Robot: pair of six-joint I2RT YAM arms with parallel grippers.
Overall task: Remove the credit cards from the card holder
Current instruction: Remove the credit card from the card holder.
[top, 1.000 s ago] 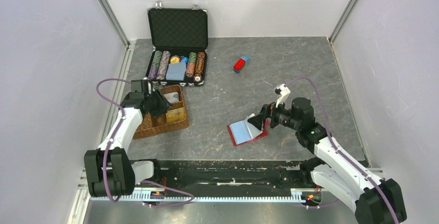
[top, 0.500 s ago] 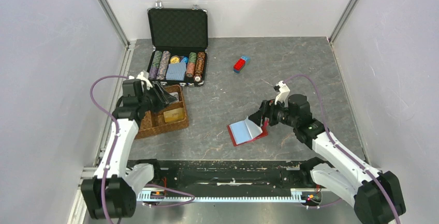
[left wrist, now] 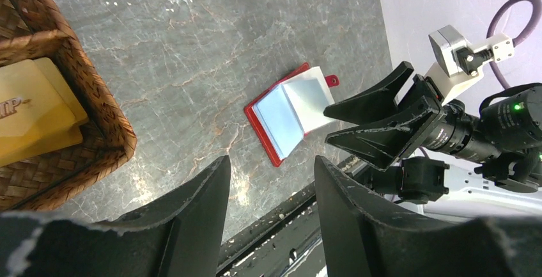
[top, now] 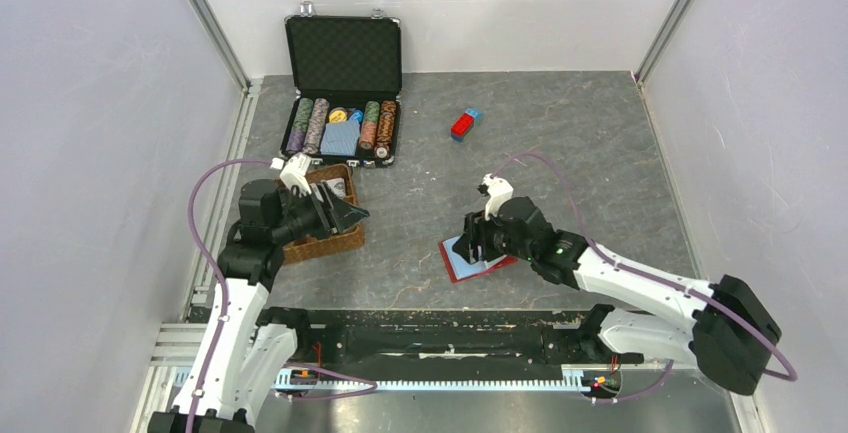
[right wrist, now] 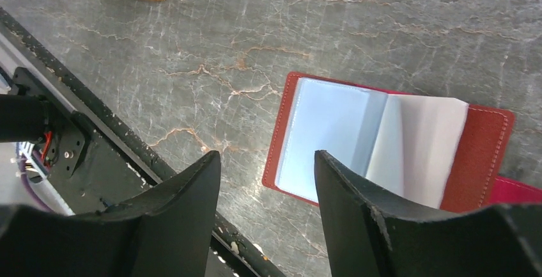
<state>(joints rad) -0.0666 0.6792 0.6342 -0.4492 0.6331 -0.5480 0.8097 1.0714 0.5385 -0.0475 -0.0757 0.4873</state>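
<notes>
One card holder (right wrist: 383, 146) lies open below the right gripper (right wrist: 265, 158) (part open, holding nothing)

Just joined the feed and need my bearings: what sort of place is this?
Likely a lab robot test cell: pale wall panels on aluminium posts enclose a stone-look tabletop holding staged props: a poker chip case, a wicker basket, a red card holder.

The top camera looked steeply down from above and behind both arm bases, covering the whole table (top: 600, 133). The wrist cameras sat closer, sighting past the left gripper (left wrist: 270, 165) and right gripper (right wrist: 266, 158); both shared the card holder (left wrist: 287, 114) ahead of each.
</notes>
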